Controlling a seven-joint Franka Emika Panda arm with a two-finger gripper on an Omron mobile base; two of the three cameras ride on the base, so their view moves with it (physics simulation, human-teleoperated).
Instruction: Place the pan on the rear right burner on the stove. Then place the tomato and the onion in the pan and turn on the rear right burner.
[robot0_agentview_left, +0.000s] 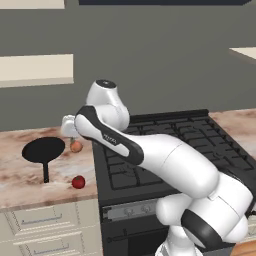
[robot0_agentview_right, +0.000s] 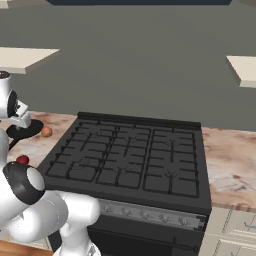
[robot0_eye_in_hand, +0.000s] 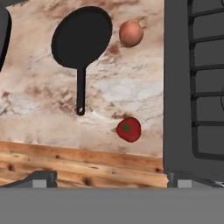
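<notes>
On the marble counter (robot0_agentview_left: 30, 187) left of the stove (robot0_agentview_right: 130, 160) lie three loose things, one of each kind; nearest the front edge sits one tomato (robot0_eye_in_hand: 128, 129), a glossy red ball with a green star on top, just beside the stove's side wall but apart from it; behind it lies one pan (robot0_eye_in_hand: 82, 36), flat and black, its thin handle pointing toward the counter's front edge and ending level with the tomato; beside the pan's right rim, not touching it, rests one onion (robot0_eye_in_hand: 131, 33), pale orange-tan, between pan and stove. Above pan and onion hangs the gripper (robot0_agentview_left: 69, 126), looking down on all three; its jaws stand spread wide with nothing between them. Across the stove top runs a grid of black grates, all bare; the rear right burner (robot0_agentview_right: 177, 137) lies at the far right, well apart from the pan; one grey knob strip (robot0_agentview_right: 150, 214) crosses the stove's front. Beneath the counter, two pale drawers (robot0_agentview_left: 45, 217) are stacked.
</notes>
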